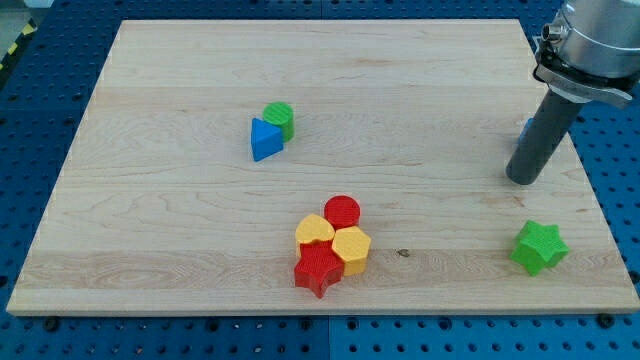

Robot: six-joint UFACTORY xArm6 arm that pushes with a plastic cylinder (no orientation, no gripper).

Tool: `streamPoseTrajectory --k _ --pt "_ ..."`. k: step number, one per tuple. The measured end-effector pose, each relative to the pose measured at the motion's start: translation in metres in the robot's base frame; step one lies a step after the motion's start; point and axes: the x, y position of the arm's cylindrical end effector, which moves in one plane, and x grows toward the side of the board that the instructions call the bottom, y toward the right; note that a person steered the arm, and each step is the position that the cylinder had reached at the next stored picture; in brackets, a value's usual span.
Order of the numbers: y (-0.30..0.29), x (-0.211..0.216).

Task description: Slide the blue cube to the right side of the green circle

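The blue cube (524, 128) shows only as a small blue sliver at the left edge of my rod, near the view's right; the rest is hidden behind the rod. My tip (521, 179) rests on the board just below that sliver. The green circle (280, 117) sits left of the board's centre, far to the left of my tip. A blue triangular block (265, 139) touches the green circle's lower left side.
A tight cluster sits at the bottom centre: a red circle (342, 211), two yellow blocks (314, 229) (352, 247) and a red star (319, 268). A green star (540, 247) lies at the bottom right. The wooden board (180, 230) ends close to the right of my rod.
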Motion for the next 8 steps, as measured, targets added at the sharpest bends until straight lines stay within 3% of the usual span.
streamPoseTrajectory --k 2,3,4,5,7,8 --pt "0.002 0.002" --pt "0.035 0.019" --pt "0.113 0.02" --pt "0.126 0.018" --pt "0.126 -0.07" --pt "0.126 -0.072"
